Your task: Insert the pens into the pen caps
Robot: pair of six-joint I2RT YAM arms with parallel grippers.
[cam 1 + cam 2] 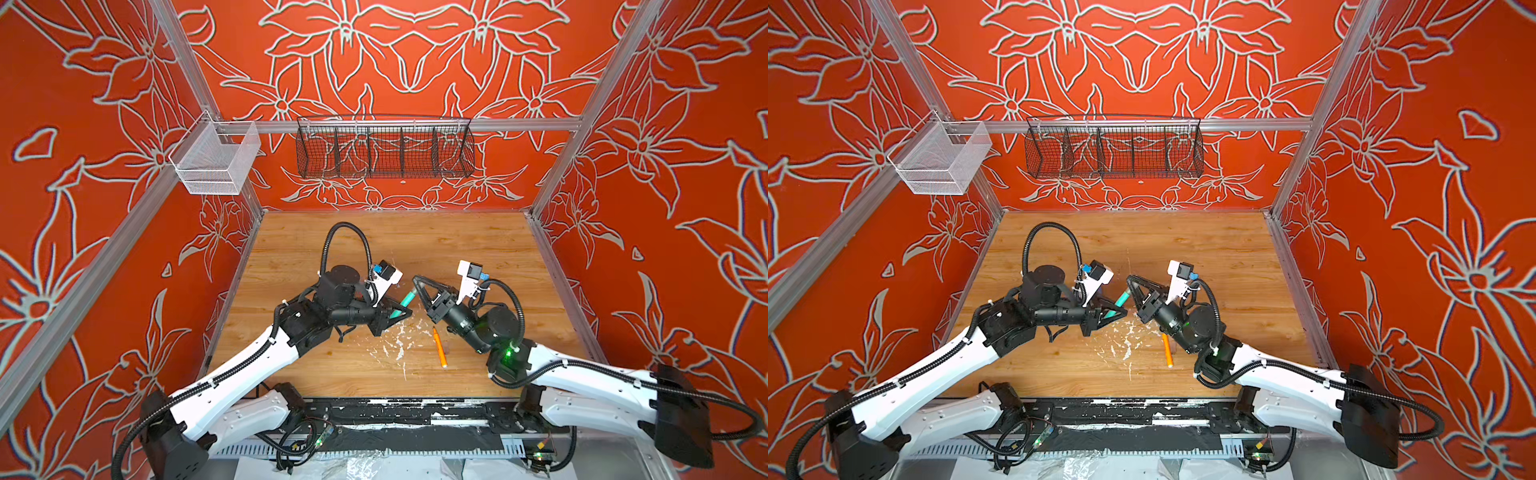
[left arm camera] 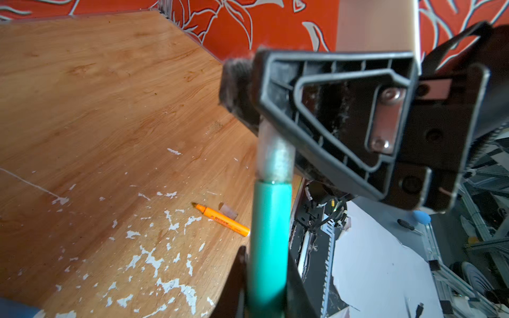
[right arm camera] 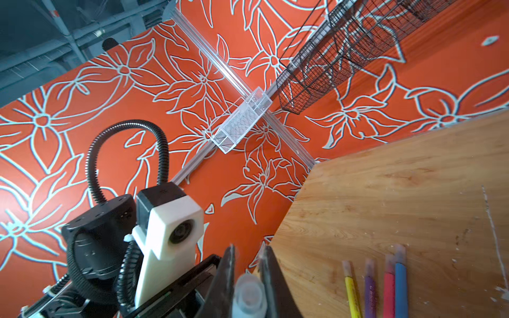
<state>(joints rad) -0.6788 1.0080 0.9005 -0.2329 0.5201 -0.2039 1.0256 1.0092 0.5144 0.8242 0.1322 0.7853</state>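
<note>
Clamping the slim green felt-tip marker (image 2: 271,242) above the wooden surface (image 1: 478,241), your left end effector (image 1: 397,312) faces your right end effector (image 1: 417,282), closed on the stubby translucent cap (image 2: 275,159) seated over the marker's tip.

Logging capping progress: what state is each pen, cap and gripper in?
left gripper: shut on green pen.
right gripper: shut on held cap, over green pen's tip.
orange pen: uncapped, lying flat.
loose cap: beside orange pen.
yellow pen, purple pen, pink pen, blue pen: capped.
</note>
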